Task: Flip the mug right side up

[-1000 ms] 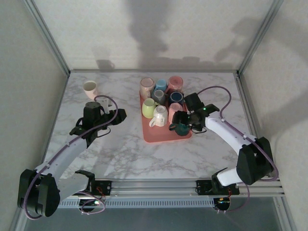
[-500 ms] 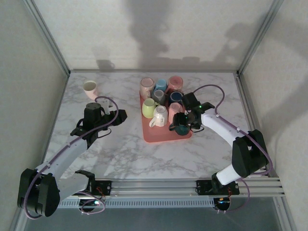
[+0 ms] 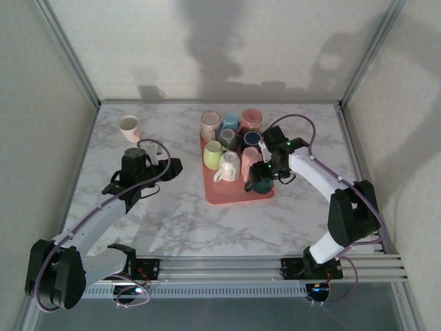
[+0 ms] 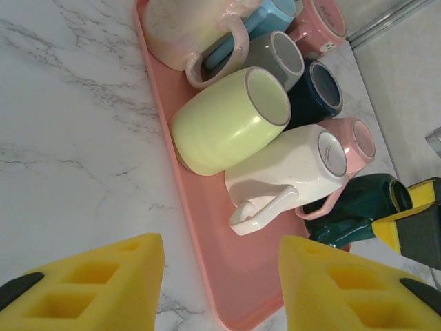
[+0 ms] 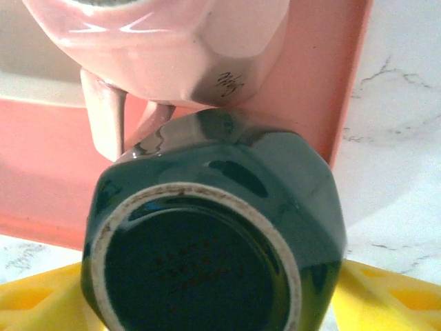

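A dark green mug (image 3: 260, 183) rests at the near right corner of the pink tray (image 3: 227, 194). In the right wrist view its unglazed base ring (image 5: 196, 265) faces the camera. My right gripper (image 3: 262, 178) is shut on the mug, one yellow finger (image 5: 389, 300) against each side. A pink mug (image 5: 172, 41) lies just beyond it, its handle touching the green one. My left gripper (image 3: 167, 168) hovers open over the marble left of the tray. In the left wrist view, nothing is between the left gripper's (image 4: 220, 283) fingers and the green mug (image 4: 358, 203) sits at the right.
Several other mugs crowd the tray, among them a white mug (image 3: 228, 166) and a lime-green mug (image 3: 213, 156) upside down. A cream mug (image 3: 129, 127) stands upright at the far left of the marble table (image 3: 172, 221). Metal frame posts border the table.
The right gripper's jaws closed in on the dark green mug, and the right arm's wrist turned in place. The left arm barely moved.
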Motion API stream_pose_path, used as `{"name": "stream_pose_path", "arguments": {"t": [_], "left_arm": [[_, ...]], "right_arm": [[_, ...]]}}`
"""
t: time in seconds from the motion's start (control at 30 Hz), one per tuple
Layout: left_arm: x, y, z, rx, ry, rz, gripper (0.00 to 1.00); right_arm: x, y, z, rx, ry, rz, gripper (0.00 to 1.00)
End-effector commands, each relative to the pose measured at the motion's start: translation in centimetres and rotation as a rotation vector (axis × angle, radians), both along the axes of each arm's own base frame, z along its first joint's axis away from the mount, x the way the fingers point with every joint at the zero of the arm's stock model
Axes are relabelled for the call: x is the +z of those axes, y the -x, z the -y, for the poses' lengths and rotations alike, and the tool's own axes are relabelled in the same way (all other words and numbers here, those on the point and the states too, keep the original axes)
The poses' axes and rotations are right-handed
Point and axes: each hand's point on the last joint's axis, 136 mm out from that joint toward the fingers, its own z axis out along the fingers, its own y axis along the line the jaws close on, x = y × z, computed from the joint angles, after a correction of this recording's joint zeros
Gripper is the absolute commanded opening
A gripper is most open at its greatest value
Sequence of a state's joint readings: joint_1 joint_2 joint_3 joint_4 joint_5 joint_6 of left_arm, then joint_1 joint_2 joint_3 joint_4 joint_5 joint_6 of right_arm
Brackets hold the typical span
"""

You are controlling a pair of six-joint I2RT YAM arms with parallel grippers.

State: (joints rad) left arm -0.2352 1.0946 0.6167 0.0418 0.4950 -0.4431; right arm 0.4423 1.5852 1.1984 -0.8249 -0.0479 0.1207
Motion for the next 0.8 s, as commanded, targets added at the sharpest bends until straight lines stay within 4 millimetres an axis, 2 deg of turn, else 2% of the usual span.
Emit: {"name": "stream_pose_path", "arguments": {"t": [0.0, 0.1, 0.2, 0.27, 0.4, 0.5, 0.6, 0.77], "left_arm": [[0.0, 0.2, 0.7, -0.033, 0.015, 0.009, 0.47], [0.0, 0.3, 0.7, -0.034, 0.014, 0.011, 0.47], [0.1, 0.3, 0.7, -0.034, 0.013, 0.01, 0.47], [0.3, 0.4, 0.6, -0.031, 0.012, 0.013, 0.48], [0.8, 0.6, 0.5, -0.028, 0.009, 0.021, 0.48], [0.7, 0.7, 0.5, -0.031, 0.002, 0.02, 0.48], [0.2, 0.8, 0.4, -0.032, -0.005, 0.012, 0.48], [-0.2, 0.8, 0.5, -0.032, 0.004, 0.005, 0.48]], "right_arm": [[1.8, -0.8, 0.6, 0.044, 0.021, 0.017, 0.84], [2.5, -0.7, 0.6, 0.022, 0.006, 0.022, 0.88], [3.7, -0.2, 0.5, -0.082, -0.055, 0.027, 0.89], [5.0, 0.3, 0.0, -0.195, -0.146, 0.033, 0.82], [6.6, 1.5, -0.1, -0.424, -0.29, 0.045, 0.61], [7.3, 2.4, -1.3, -0.528, -0.402, 0.047, 0.57], [7.0, 2.9, -2.8, -0.615, -0.46, 0.017, 0.57], [4.9, 2.8, -4.3, -0.78, -0.504, -0.011, 0.56]]}}
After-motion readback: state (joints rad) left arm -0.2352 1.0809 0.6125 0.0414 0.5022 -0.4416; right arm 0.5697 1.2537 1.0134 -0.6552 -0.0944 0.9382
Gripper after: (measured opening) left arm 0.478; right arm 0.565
